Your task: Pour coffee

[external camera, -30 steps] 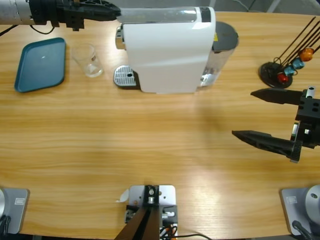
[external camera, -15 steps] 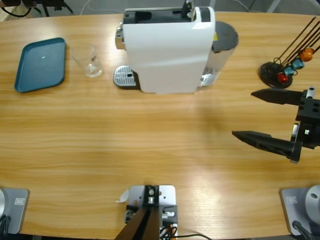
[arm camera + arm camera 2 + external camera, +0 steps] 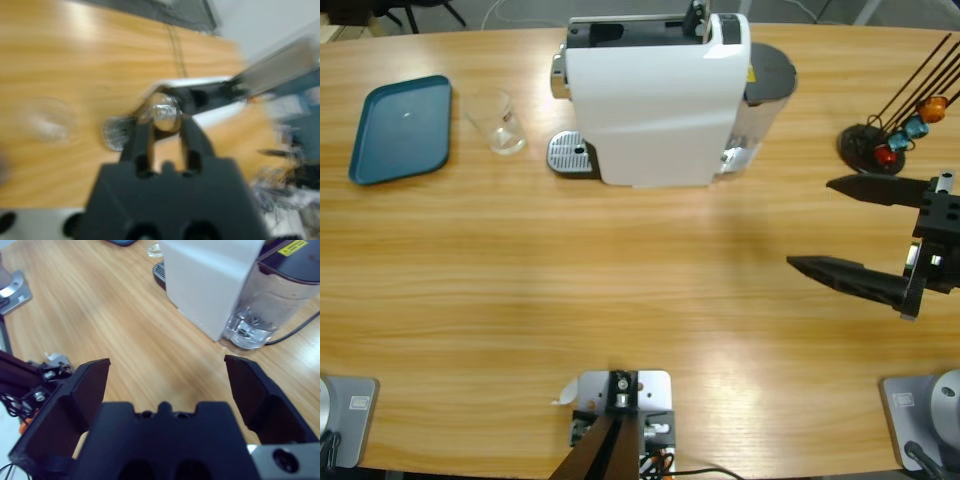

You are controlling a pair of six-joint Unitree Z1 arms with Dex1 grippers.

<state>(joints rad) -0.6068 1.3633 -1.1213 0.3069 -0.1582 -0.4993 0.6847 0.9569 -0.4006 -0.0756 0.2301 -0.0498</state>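
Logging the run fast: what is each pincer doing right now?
Left pincer: jaws close together, nothing visibly held; the blurred view leaves shut or not unclear.
Right pincer: wide open, empty, above bare table.

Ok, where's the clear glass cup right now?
In the high view the clear glass cup stands upright on the wooden table, far left, between the teal plastic tray and the white coffee machine, beside its round metal drip grate.

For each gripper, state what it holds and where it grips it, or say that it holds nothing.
The right gripper holds nothing: its jaws stand wide apart over bare table. The left gripper shows nothing clearly between its near-closed jaws; its view is too blurred to tell.
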